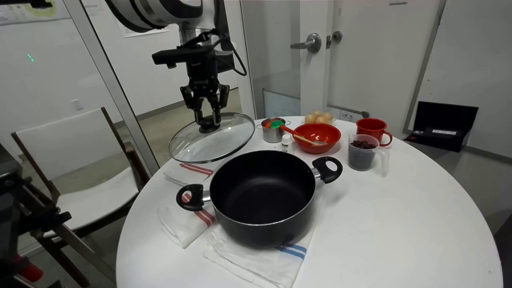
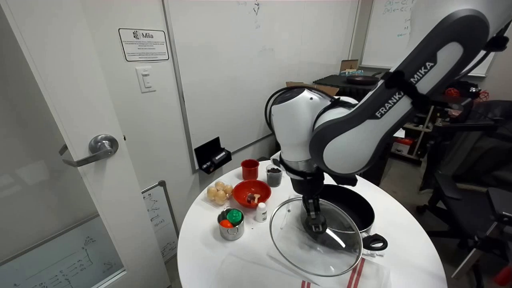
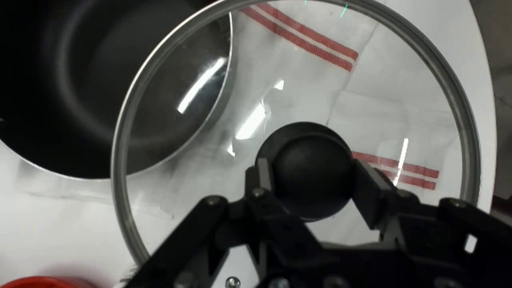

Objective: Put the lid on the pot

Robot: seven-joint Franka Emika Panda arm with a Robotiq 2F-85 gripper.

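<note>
The lid (image 1: 230, 140) is round clear glass with a thin metal rim and a black knob. My gripper (image 1: 208, 119) is shut on its knob and holds it raised above the table, somewhat tilted in an exterior view. The black pot (image 1: 264, 196) stands uncovered on a towel, its two loop handles in sight. The lid (image 2: 292, 252) hangs beside the pot (image 2: 358, 208) and overlaps its edge in an exterior view. In the wrist view the fingers (image 3: 310, 176) sit on both sides of the knob, and the lid (image 3: 400, 100) covers part of the pot's (image 3: 92, 80) rim.
A red bowl (image 1: 316, 136) with a utensil, a small steel pot (image 1: 273, 135), a white bottle (image 1: 287, 143), a measuring cup (image 1: 361, 158), a red mug (image 1: 371, 129) and eggs (image 1: 319, 117) stand behind the pot. Striped towels (image 1: 184, 224) lie under and beside it.
</note>
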